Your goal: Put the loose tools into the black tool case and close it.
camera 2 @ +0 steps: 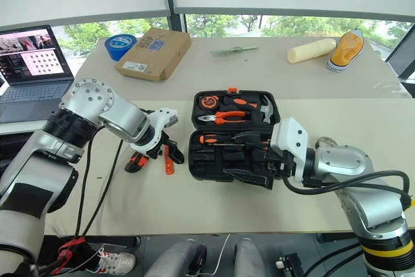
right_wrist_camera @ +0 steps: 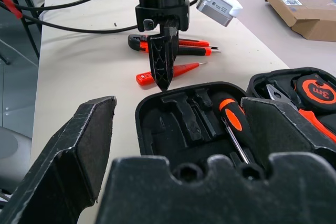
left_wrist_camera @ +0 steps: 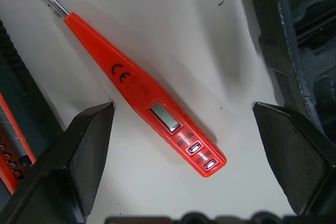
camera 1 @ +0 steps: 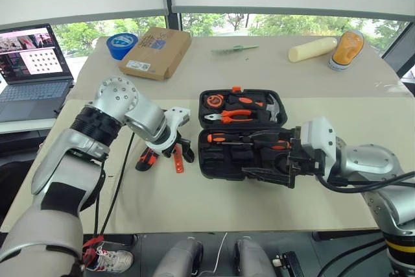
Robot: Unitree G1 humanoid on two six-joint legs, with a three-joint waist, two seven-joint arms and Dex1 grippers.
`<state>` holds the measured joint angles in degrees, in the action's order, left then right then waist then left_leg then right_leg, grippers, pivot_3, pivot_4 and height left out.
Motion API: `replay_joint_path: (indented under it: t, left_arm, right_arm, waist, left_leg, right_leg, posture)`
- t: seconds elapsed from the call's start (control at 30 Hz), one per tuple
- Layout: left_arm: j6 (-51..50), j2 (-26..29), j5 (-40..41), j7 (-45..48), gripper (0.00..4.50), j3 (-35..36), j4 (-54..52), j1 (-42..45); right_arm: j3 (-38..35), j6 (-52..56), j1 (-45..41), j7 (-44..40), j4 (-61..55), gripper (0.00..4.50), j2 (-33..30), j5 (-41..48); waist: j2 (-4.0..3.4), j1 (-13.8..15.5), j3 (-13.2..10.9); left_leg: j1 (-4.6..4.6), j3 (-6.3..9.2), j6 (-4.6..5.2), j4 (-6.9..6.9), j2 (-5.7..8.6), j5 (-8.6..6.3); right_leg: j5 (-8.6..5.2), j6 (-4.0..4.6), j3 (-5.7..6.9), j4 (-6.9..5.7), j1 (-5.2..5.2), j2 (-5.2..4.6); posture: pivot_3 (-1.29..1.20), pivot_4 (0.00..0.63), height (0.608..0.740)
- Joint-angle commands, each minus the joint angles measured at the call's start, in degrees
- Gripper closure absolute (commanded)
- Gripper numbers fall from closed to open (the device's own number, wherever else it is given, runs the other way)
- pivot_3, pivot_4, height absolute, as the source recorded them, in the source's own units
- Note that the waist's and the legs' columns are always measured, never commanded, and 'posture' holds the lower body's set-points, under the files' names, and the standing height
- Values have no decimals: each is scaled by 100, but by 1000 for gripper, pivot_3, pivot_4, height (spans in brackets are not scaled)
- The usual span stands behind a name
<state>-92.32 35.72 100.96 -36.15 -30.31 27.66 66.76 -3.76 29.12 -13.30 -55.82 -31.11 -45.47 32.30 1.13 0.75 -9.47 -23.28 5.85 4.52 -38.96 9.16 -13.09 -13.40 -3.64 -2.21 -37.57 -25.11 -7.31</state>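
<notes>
I am counting three loose tools lying on the tabletop (camera 1: 214, 205) just left of the black tool case (camera 1: 243, 135): a slim orange tester screwdriver (left_wrist_camera: 144, 98), and beside it a black-and-orange screwdriver (right_wrist_camera: 191, 51) and a black-orange utility knife (right_wrist_camera: 140, 42); the case is lying open, its far half holding pliers (camera 1: 235, 116), a hammer (camera 1: 273, 105) and a round orange tape measure (camera 1: 213, 101), its near half holding one black-and-orange screwdriver (right_wrist_camera: 230, 113) beside empty moulded slots; I am holding the left pincer (left_wrist_camera: 184, 145) open and pointing down, its two fingers straddling the tester without touching it; the right pincer (right_wrist_camera: 178, 145) is standing open too, gripping nothing, at the case's near right edge; the head views are giving me the far tabletop, with one blue tape roll (camera 1: 121, 45), one cardboard box (camera 1: 155, 52) and one laptop (camera 1: 32, 72); the left wrist view alone is showing the tester's small display and blade tip; the right wrist view is showing the left pincer from the front, tips just above the tester.
</notes>
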Motion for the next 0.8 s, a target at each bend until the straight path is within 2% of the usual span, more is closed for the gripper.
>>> replay_joint_path:
  t: [0.03,0.13,0.17,0.3,0.67,0.77,0.8]
  left_arm:
    - [-18,-149,174,-273,0,82,-116,-222]
    - [-10,-278,66,-445,733,197,-88,-355]
    - [-14,-333,-11,-481,1251,250,-49,-371]
    - [-18,-440,-130,-577,2403,375,73,-409]
    - [-18,-313,-444,-402,2403,330,-117,-605]
    - [-18,-308,-538,-339,3052,345,-201,-660]
    - [-18,-310,-563,-319,3476,355,-208,-667]
  right_arm:
    - [-150,-117,-88,81,-160,59,-18,31]
    - [-146,-108,-102,129,-188,0,-7,41]
    - [-154,-105,-94,146,-201,0,-10,50]
    - [-200,-112,-17,174,-253,0,-33,69]
    - [-251,-92,43,253,-327,0,-43,94]
    - [-260,-104,46,257,-328,0,-50,100]
    - [-266,-107,44,255,-324,0,-54,104]
  waist:
    - [0,4,2]
    - [1,14,11]
    - [2,15,12]
    - [3,57,14]
    - [2,114,23]
    - [2,116,24]
    - [2,118,24]
  left_leg:
    - [2,0,0,0,0,0]
    - [13,0,0,0,1,0]
    - [13,0,-1,0,1,-1]
    - [13,-1,-1,-1,2,-1]
    - [30,-4,-5,0,3,-3]
    - [32,-5,-8,0,2,-5]
    - [32,-6,-8,0,3,-5]
  right_leg:
    - [0,0,0,-1,1,0]
    - [0,0,-1,-1,9,0]
    - [0,0,-1,1,11,0]
    - [-1,-1,0,1,13,-2]
    - [-1,-2,-1,2,27,-1]
    - [-1,-2,-2,2,29,-1]
    - [-2,-2,-2,2,29,-1]
  posture:
    - [0,150,735]
    - [0,150,735]
    - [0,150,735]
    - [0,150,735]
    - [0,150,735]
    - [0,150,735]
    - [0,150,735]
